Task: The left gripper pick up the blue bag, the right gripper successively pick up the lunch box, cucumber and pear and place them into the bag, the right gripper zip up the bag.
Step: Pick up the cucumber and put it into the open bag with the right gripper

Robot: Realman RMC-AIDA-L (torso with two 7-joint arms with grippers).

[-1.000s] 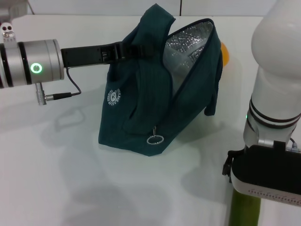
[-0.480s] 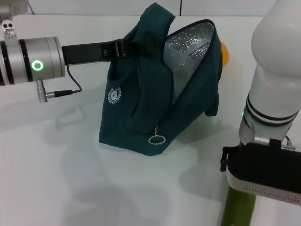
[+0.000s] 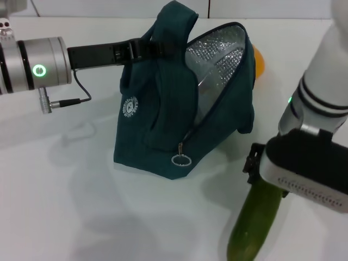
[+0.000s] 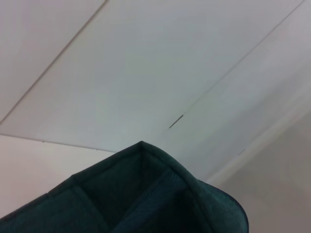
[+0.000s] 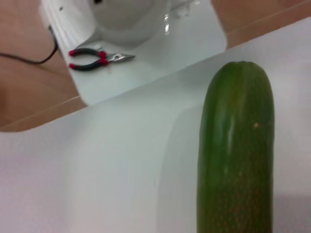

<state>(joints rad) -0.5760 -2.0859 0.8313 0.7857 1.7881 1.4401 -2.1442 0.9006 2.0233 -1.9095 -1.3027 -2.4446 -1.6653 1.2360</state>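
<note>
The blue bag (image 3: 163, 119) stands in the middle of the table with its mouth open, showing the silver lining (image 3: 217, 60). My left gripper (image 3: 154, 48) reaches in from the left and is shut on the bag's handle at the top; the bag's cloth (image 4: 146, 199) also fills the low part of the left wrist view. My right gripper (image 3: 273, 182) is to the right of the bag and in front of it, shut on the green cucumber (image 3: 254, 224), which also shows in the right wrist view (image 5: 235, 155). The pear (image 3: 260, 61) peeks out behind the bag. The lunch box is hidden.
The bag's zip pull ring (image 3: 180, 160) hangs at its front lower corner. A cable (image 3: 81, 92) dangles from my left arm. Red-handled pliers (image 5: 95, 59) lie on the robot's base in the right wrist view.
My right gripper has closed on the cucumber; more of the cucumber now shows. The left gripper still holds the bag, which barely shifted.
</note>
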